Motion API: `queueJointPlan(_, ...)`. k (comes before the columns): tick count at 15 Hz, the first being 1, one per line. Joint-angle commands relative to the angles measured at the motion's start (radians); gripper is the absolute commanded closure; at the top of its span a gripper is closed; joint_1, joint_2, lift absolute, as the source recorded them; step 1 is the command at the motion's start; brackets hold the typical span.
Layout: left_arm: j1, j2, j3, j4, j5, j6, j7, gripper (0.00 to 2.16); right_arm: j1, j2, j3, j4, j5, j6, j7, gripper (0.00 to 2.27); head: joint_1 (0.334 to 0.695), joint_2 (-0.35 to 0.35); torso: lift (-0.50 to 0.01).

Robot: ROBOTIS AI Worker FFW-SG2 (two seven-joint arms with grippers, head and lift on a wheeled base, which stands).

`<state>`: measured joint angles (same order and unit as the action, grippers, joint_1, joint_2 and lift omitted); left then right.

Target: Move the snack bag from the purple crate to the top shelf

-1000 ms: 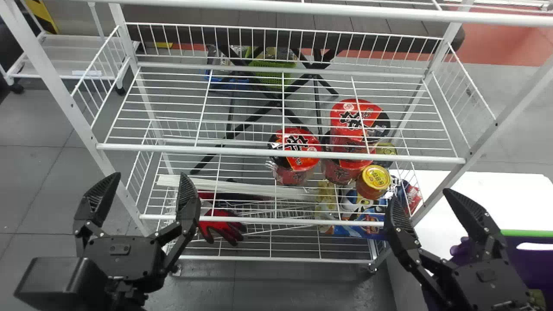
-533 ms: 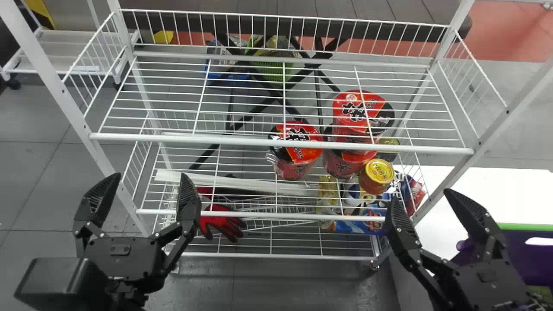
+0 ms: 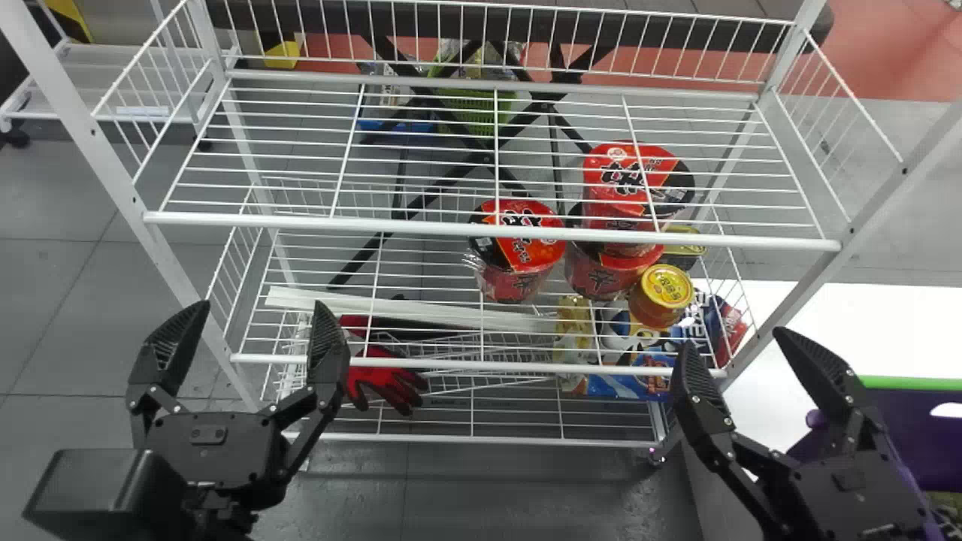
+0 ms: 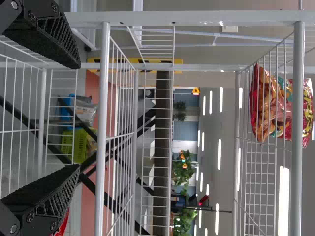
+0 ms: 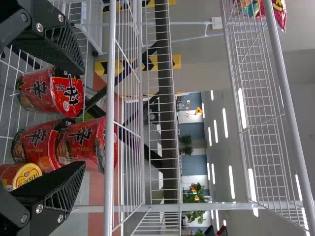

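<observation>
In the head view my left gripper (image 3: 252, 338) stands open in front of the rack's left part, and my right gripper (image 3: 740, 349) is open at its right front, beside the purple crate (image 3: 921, 439). The left wrist view has the left gripper (image 4: 78, 115) apart with nothing between its fingers, and a red snack bag (image 4: 280, 105) lying on the top shelf (image 4: 297, 187). In the right wrist view the right gripper (image 5: 83, 115) is open, with the noodle cups beyond it; part of the snack bag (image 5: 279, 12) shows on the top shelf. The crate's contents are mostly hidden.
Red noodle cups (image 3: 518, 248) and a yellow-lidded jar (image 3: 661, 297) stand on a lower shelf of the white wire rack (image 3: 488, 234). Below are red gloves (image 3: 387, 379) and blue packages (image 3: 631, 383). A white table (image 3: 857, 330) is at the right.
The head view has tilted down or shifted, so the rack and crate sit differently and the top front rail has left the picture. Both grippers have moved down a little and remain open.
</observation>
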<state>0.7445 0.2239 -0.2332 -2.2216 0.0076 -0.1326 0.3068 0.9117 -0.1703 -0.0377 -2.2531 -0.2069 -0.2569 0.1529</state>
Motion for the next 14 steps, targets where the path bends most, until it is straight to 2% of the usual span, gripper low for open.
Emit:
queueJointPlan(1,0.001,0.000,0.000,-0.001,0.000,0.000,0.000,0.09,0.006,0.000,-0.005,0.029,-0.026,-0.127,0.011,0.17,0.695,-0.065,-0.451)
queueJointPlan(6,0.003,0.000,-0.003,0.000,-0.002,0.000,0.002,0.09,0.018,0.000,-0.011,0.006,-0.019,-0.118,-0.003,0.17,0.695,-0.083,-0.451)
queueJointPlan(10,0.004,0.000,-0.003,0.010,-0.005,0.000,0.006,0.09,0.062,0.003,-0.088,-0.066,-0.051,-0.097,-0.024,0.18,0.695,-0.100,-0.451)
queueJointPlan(12,0.003,-0.003,-0.003,0.020,-0.005,-0.003,0.008,0.09,0.085,0.008,-0.133,-0.125,-0.068,0.026,-0.047,0.18,0.695,-0.125,-0.451)
queueJointPlan(14,0.004,-0.008,-0.005,0.030,-0.006,-0.018,0.012,0.09,0.098,0.028,-0.197,-0.200,-0.091,0.250,-0.072,0.19,0.695,-0.152,-0.451)
